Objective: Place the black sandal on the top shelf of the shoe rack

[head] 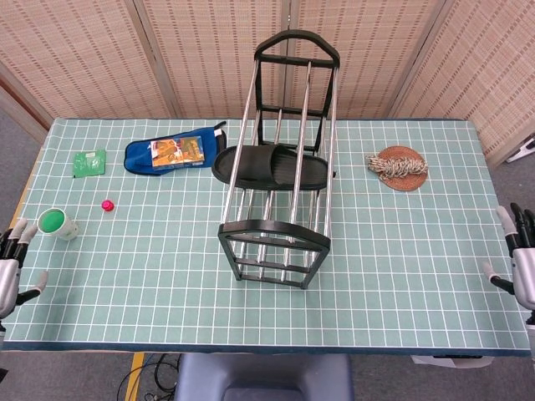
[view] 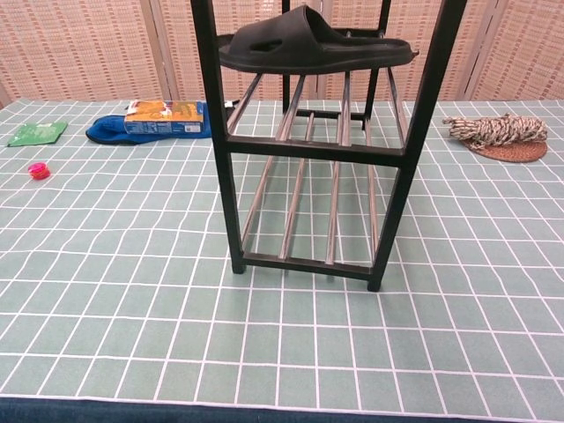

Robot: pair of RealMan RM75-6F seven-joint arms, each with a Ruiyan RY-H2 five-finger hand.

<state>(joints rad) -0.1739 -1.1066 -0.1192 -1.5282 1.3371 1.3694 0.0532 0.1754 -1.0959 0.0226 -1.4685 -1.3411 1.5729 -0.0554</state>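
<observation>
The black sandal (head: 272,167) (view: 310,42) lies flat on a lower shelf of the black shoe rack (head: 280,238) (view: 308,150), which stands mid-table. My right hand (head: 522,266) hangs off the table's right edge with fingers spread and nothing in it, far from the rack. Over the left front edge, my left hand (head: 10,266) is also spread and holds nothing. Neither hand shows in the chest view.
A blue pouch with an orange packet (head: 175,153) (view: 159,119) lies left of the rack. A green packet (head: 88,163), a pink ball (head: 107,205) and a green cup (head: 57,223) sit at far left. A coiled rope on a mat (head: 399,165) (view: 502,134) lies at right.
</observation>
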